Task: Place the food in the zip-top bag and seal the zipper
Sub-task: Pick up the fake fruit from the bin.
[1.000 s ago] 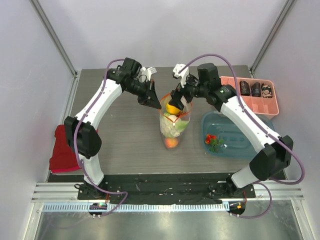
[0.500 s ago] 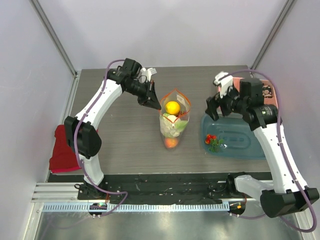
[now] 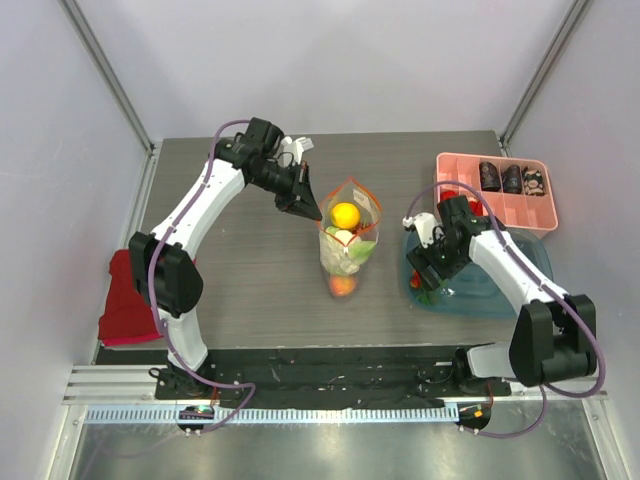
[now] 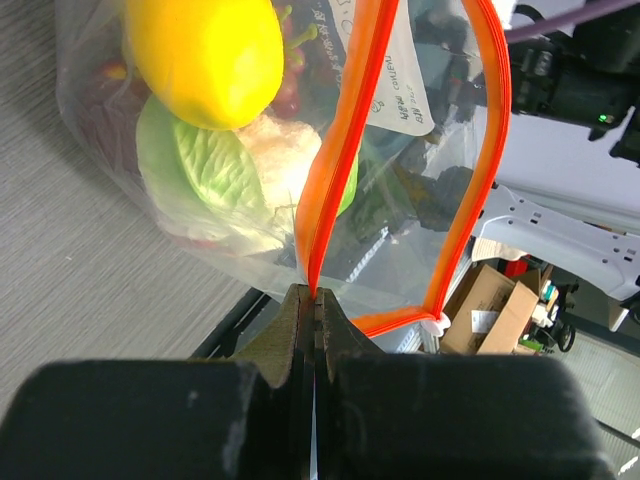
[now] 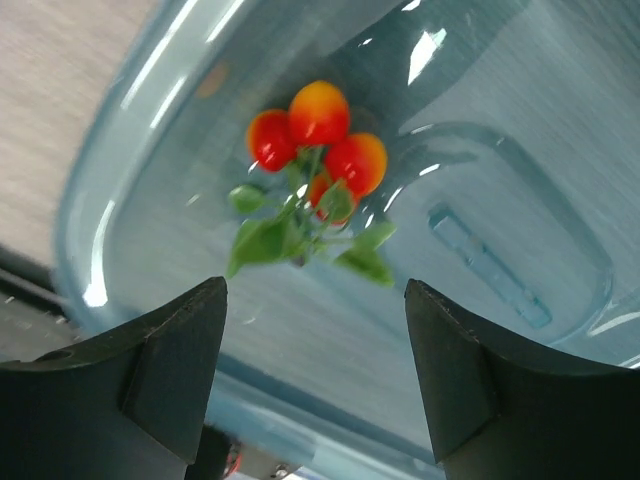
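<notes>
Right gripper (image 5: 315, 350): having swung from zip-top bag (image 3: 348, 255) to blue tray (image 3: 478, 298) by right edge, hovering open over cherry tomatoes (image 5: 320, 150); closing best on red fruit, not leaves. Left gripper (image 4: 315, 305): pinching zipper (image 4: 330, 190), holding bag mouth open mid-bench.

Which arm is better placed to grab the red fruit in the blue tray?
Right: the right gripper, open, hangs over the red fruit; the left gripper is clamped on the zipper.
</notes>
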### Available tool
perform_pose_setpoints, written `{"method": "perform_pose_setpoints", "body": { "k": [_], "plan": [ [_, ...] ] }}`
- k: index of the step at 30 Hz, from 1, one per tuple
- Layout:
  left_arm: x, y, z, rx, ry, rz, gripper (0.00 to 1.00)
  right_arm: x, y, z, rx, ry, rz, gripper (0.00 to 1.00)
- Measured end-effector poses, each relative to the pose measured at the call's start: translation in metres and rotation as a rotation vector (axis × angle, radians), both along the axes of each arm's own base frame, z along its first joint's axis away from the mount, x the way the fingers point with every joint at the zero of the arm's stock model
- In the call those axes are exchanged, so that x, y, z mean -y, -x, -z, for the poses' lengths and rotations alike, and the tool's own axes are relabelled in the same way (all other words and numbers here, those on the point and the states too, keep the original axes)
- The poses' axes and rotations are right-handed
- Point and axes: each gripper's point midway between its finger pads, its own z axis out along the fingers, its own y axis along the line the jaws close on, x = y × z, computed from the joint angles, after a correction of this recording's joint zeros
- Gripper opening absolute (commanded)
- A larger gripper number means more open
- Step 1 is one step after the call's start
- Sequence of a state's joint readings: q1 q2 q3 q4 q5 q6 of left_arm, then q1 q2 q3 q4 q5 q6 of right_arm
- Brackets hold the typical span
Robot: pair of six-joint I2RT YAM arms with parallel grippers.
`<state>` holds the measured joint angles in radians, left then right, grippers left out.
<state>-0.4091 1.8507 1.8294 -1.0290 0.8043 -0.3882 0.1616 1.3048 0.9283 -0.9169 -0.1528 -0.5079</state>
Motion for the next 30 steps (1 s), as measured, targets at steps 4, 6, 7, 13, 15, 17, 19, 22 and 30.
{"method": "perform_pose_setpoints", "body": {
  "k": [4,6,7,13,15,17,19,22,30],
  "plan": [
    [0.000,0.000,0.001,0.002,-0.004,-0.002,0.00,0.002,-0.010,0.023,-0.008,0.025,-0.005,0.73],
    [-0.001,-0.001,0.002,0.005,-0.010,-0.003,0.00,0.004,-0.009,0.037,-0.025,0.033,-0.010,0.66],
    [-0.001,-0.001,0.002,0.006,-0.012,-0.003,0.00,0.004,-0.007,0.045,-0.034,0.036,-0.012,0.56],
    [-0.003,-0.001,0.005,0.011,-0.026,-0.004,0.00,0.007,-0.004,0.059,-0.047,0.054,-0.028,0.21],
    [-0.004,-0.001,0.005,0.014,-0.028,0.000,0.00,0.007,-0.005,0.054,-0.038,0.049,-0.033,0.13],
    [-0.004,0.000,0.005,0.018,-0.029,0.004,0.00,0.004,-0.009,0.039,-0.016,0.035,-0.030,0.01],
    [-0.005,0.001,0.005,0.017,-0.030,0.005,0.00,0.001,-0.019,0.015,0.036,0.019,-0.030,0.01],
    [-0.006,0.004,0.006,0.013,-0.031,0.005,0.00,-0.007,-0.042,-0.036,0.161,-0.020,-0.027,0.01],
    [-0.008,0.009,0.006,0.012,-0.028,-0.001,0.00,-0.048,-0.076,-0.188,0.448,-0.267,-0.057,0.01]
  ]
}}
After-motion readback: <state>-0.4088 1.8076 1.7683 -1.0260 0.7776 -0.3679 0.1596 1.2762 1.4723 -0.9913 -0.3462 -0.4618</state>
